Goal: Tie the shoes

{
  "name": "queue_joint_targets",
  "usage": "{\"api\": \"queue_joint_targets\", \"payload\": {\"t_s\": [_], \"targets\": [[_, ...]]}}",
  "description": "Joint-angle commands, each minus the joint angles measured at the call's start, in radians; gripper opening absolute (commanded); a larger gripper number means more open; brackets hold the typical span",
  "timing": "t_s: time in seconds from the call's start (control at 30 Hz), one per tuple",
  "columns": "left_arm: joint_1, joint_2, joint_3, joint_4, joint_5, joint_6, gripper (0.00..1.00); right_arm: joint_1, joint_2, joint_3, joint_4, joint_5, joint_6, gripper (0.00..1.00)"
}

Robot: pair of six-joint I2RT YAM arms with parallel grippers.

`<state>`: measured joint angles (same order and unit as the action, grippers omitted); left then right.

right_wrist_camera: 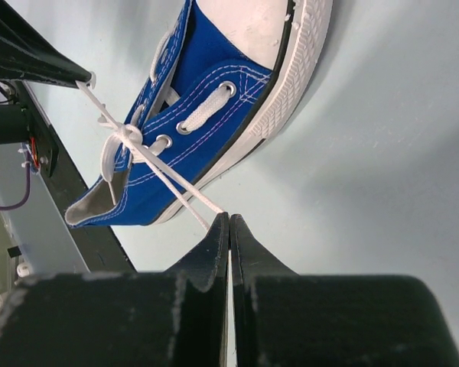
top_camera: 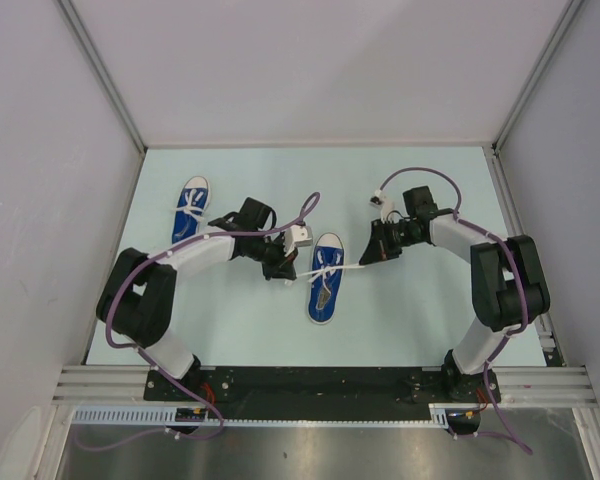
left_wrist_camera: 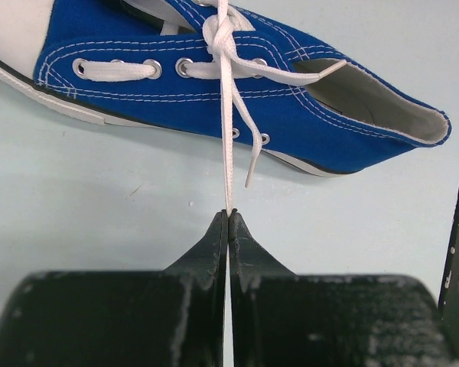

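Centrally on the table (top_camera: 420, 310) lay the near sneaker (top_camera: 322, 295), toe cap pointing roughly to 12 o'clock in the overhead view. Its white lace (left_wrist_camera: 228, 138) was tied in a bow over the upper eyelets, with its loops drawn out to the grippers. From the knot the lace ran taut toward 9 o'clock into the left gripper (left_wrist_camera: 227, 216), whose jaws were pressed together on the strand. It ran likewise toward 3 o'clock into the right gripper (right_wrist_camera: 229, 220), also clamped tight on lace. One short free end hung beside the left strand. At about 10 o'clock from this shoe, well apart, lay the far sneaker (top_camera: 193, 208), its lace bunched over the tongue; whether that was a finished bow could not be told. Judged progress: bow formed and being pulled tight by its loops.
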<state>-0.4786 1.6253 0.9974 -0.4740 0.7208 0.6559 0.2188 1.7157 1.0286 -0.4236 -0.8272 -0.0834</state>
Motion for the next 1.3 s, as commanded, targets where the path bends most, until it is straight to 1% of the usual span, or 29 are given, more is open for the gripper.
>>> {"api": "queue_joint_targets", "payload": {"t_s": [0.0, 0.13, 0.17, 0.2, 0.23, 0.27, 0.3, 0.33, 0.4, 0.43, 0.5, 0.53, 0.6, 0.63, 0.7, 0.8, 0.9, 0.93, 0.97, 1.0, 1.03, 1.13, 1.17, 1.23, 1.27], "targets": [[0.028, 0.004, 0.024, -0.087, 0.006, 0.014, 0.0, -0.003, -0.008, -0.002, 0.055, 0.066, 0.016, 0.0], [0.002, -0.031, 0.027, -0.042, 0.049, -0.024, 0.0, 0.039, -0.053, -0.001, 0.132, 0.036, 0.074, 0.0], [-0.02, -0.033, 0.027, -0.037, 0.058, -0.03, 0.01, 0.06, -0.059, 0.002, 0.138, 0.034, 0.079, 0.03], [-0.032, -0.033, 0.035, -0.038, 0.06, -0.041, 0.06, 0.073, -0.059, 0.008, 0.138, 0.033, 0.079, 0.11], [-0.041, -0.036, 0.038, -0.043, 0.069, -0.045, 0.23, 0.08, -0.057, 0.031, 0.123, 0.031, 0.079, 0.2], [-0.048, -0.042, 0.037, -0.035, 0.09, -0.056, 0.31, 0.089, -0.059, 0.042, 0.115, 0.03, 0.077, 0.36], [-0.046, -0.05, 0.03, -0.023, 0.092, -0.093, 0.37, 0.087, -0.064, 0.056, 0.112, 0.03, 0.079, 0.41], [-0.048, -0.074, 0.027, -0.006, 0.089, -0.107, 0.46, 0.083, -0.071, 0.073, 0.112, 0.031, 0.079, 0.48], [-0.046, -0.105, 0.03, 0.003, 0.071, -0.133, 0.52, 0.061, -0.103, 0.096, 0.111, 0.033, 0.079, 0.57], [-0.042, -0.122, 0.036, 0.003, 0.065, -0.143, 0.57, 0.053, -0.116, 0.106, 0.111, 0.033, 0.079, 0.64], [-0.035, -0.166, 0.078, -0.006, 0.058, -0.173, 0.63, 0.036, -0.157, 0.148, 0.108, 0.037, 0.079, 0.73], [-0.031, -0.177, 0.098, -0.014, 0.055, -0.185, 0.68, 0.031, -0.169, 0.162, 0.103, 0.043, 0.079, 0.85], [-0.011, -0.208, 0.167, -0.02, 0.04, -0.242, 0.81, 0.014, -0.198, 0.2, 0.102, 0.057, 0.074, 0.92], [0.009, -0.215, 0.194, -0.026, 0.032, -0.265, 0.94, 0.008, -0.229, 0.209, 0.103, 0.063, 0.07, 0.98], [0.031, -0.228, 0.286, -0.046, -0.001, -0.32, 1.0, -0.016, -0.266, 0.226, 0.108, 0.08, 0.07, 1.0], [0.092, -0.24, 0.397, -0.081, -0.041, -0.409, 1.0, -0.048, -0.332, 0.232, 0.103, 0.111, 0.068, 1.0], [0.178, -0.243, 0.484, -0.117, -0.076, -0.484, 1.0, -0.113, -0.383, 0.232, 0.059, 0.141, 0.063, 1.0], [0.233, -0.243, 0.501, -0.133, -0.083, -0.499, 0.99, -0.145, -0.392, 0.231, 0.039, 0.151, 0.059, 1.0], [0.263, -0.243, 0.518, -0.14, -0.083, -0.536, 1.0, -0.166, -0.401, 0.232, 0.019, 0.161, 0.051, 1.0], [0.291, -0.246, 0.515, -0.134, -0.098, -0.558, 1.0, -0.18, -0.401, 0.229, -0.021, 0.186, 0.048, 1.0], [0.343, -0.248, 0.511, -0.133, -0.134, -0.578, 1.0, -0.206, -0.4, 0.228, -0.041, 0.195, 0.04, 1.0], [0.415, -0.245, 0.465, -0.144, -0.222, -0.627, 1.0, -0.211, -0.395, 0.196, -0.113, 0.241, 0.025, 1.0], [0.425, -0.248, 0.414, -0.144, -0.301, -0.642, 1.0, -0.211, -0.398, 0.177, -0.124, 0.25, 0.019, 1.0], [0.429, -0.269, 0.348, -0.13, -0.375, -0.633, 1.0, -0.211, -0.398, 0.11, -0.139, 0.275, 0.019, 1.0], [0.429, -0.278, 0.274, -0.123, -0.392, -0.616, 0.99, -0.211, -0.398, 0.085, -0.141, 0.28, 0.019, 1.0]]}}
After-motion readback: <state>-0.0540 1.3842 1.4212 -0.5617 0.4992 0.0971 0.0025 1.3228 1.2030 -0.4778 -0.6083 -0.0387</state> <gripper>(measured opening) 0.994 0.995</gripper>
